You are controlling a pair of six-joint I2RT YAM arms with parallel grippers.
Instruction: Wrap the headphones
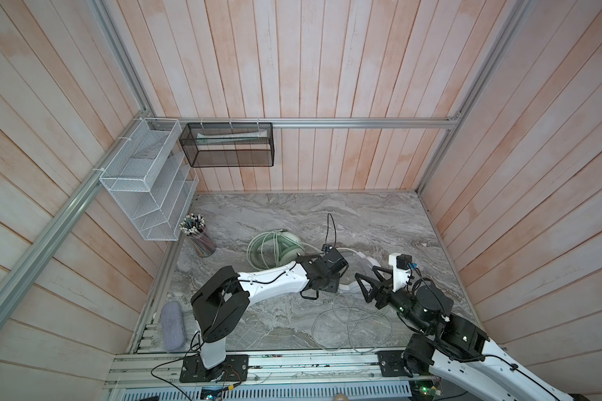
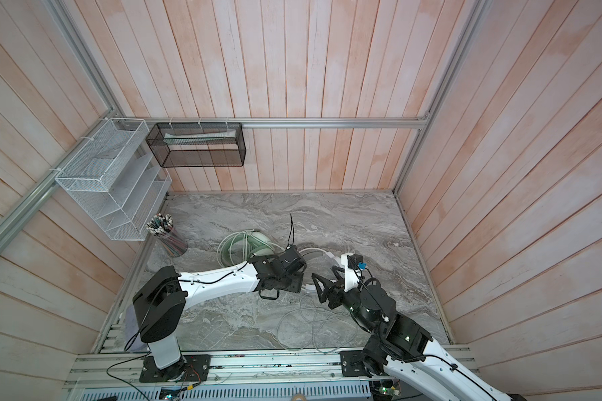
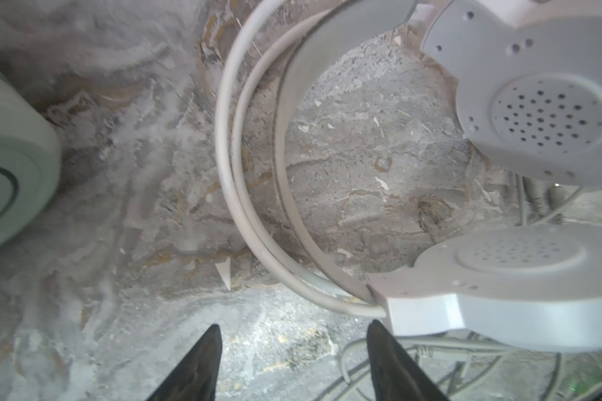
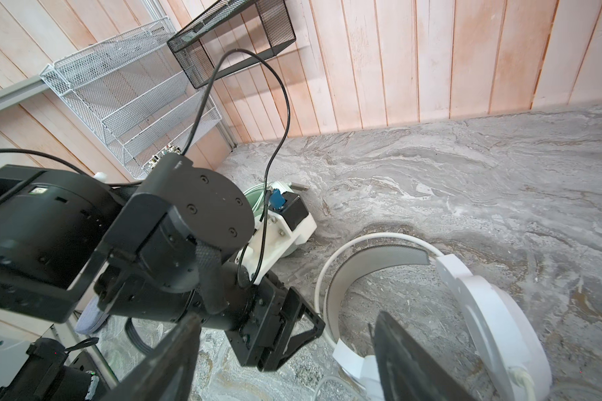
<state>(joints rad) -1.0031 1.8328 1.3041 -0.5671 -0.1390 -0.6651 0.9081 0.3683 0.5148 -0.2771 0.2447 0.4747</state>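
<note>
The white headset [image 3: 549,118] is lying on its side at the centre of the marble tabletop [image 1: 362,215] in both top views, partly covered by the left arm's wrist. Its grey cable [image 1: 351,323] is sprawling in loose loops at lower centre. The mint-green headset [image 1: 278,248], just to its left, appears to be wrapped already.

The left gripper [image 3: 292,361] is being held beside one earcup, jaws apart and empty. The right gripper [image 1: 369,281] is likewise spread wide on nothing, facing the headband [image 4: 376,257].

The cable is best taken up close to the earcup while the headset is being steadied by the other gripper, so that turns are laid snug. Open room is being left at right and top. The pencil cup [image 1: 199,236] at left and the tabletop's bottom edge, near the loops, are to be avoided.
</note>
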